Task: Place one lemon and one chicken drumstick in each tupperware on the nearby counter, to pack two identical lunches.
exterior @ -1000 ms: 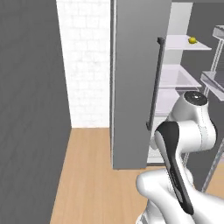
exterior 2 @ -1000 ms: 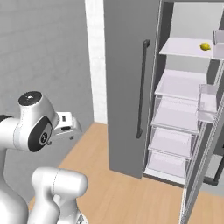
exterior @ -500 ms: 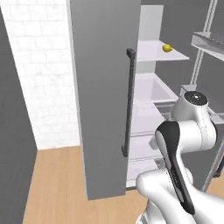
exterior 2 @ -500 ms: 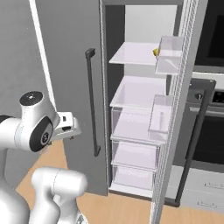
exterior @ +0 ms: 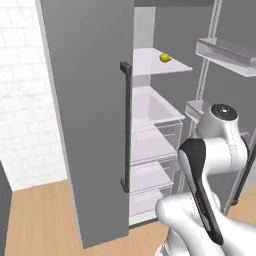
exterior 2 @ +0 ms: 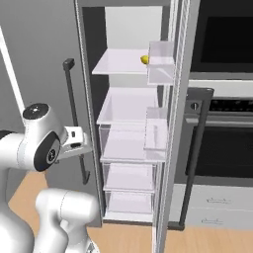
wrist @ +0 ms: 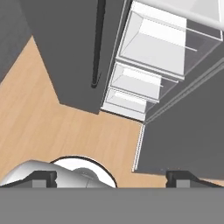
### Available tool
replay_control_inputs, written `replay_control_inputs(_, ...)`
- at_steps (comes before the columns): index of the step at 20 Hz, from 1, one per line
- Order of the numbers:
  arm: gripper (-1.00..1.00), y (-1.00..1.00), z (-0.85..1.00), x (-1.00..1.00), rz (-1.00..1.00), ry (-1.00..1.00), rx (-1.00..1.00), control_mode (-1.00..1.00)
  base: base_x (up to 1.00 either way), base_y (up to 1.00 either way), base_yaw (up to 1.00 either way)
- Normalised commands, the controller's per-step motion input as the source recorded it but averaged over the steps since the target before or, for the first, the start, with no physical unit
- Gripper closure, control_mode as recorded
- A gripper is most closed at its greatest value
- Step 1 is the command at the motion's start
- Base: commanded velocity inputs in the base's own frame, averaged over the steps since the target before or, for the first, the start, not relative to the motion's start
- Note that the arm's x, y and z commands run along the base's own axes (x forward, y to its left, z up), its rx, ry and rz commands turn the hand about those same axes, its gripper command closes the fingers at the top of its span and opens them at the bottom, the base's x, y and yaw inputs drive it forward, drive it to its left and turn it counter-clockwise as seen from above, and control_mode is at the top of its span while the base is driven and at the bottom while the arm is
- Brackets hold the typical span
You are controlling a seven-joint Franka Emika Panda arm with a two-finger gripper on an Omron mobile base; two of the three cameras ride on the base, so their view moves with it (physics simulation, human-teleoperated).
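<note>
One small round yellow lemon (exterior: pixel 165 57) is on record, lying on the white top shelf (exterior 2: pixel 121 64) of the open grey refrigerator (exterior: pixel 90 115). Nearest, the two-finger gripper (wrist: pixel 111 178) points down at the wood floor (wrist: pixel 57 127), jaws spread wide and empty. From it, the lemon lies high towards 12 o'clock, well apart. No drumstick or trays visible.

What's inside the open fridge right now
A single lemon sits on the top shelf of the fridge. The lower shelves and clear drawers look empty. No drumstick is visible, though the door bins partly cover the shelves' right ends.
</note>
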Motion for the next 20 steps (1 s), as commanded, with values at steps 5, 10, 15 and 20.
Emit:
replay_control_inputs(5,-1.00,0.00,0.00,0.00,0.00,0.00,0.00,1.00,0.50,-0.02,-0.26)
replay_control_inputs(10,-1.00,0.00,0.00,0.00,0.00,0.00,0.00,1.00,0.62,-0.34,-0.14)
replay_control_inputs(15,-1.00,0.00,0.00,0.00,0.00,0.00,0.00,1.00,0.80,-0.10,-0.10)
replay_control_inputs(20,-1.00,0.00,0.00,0.00,0.00,0.00,0.00,1.00,0.86,-0.07,-0.02)
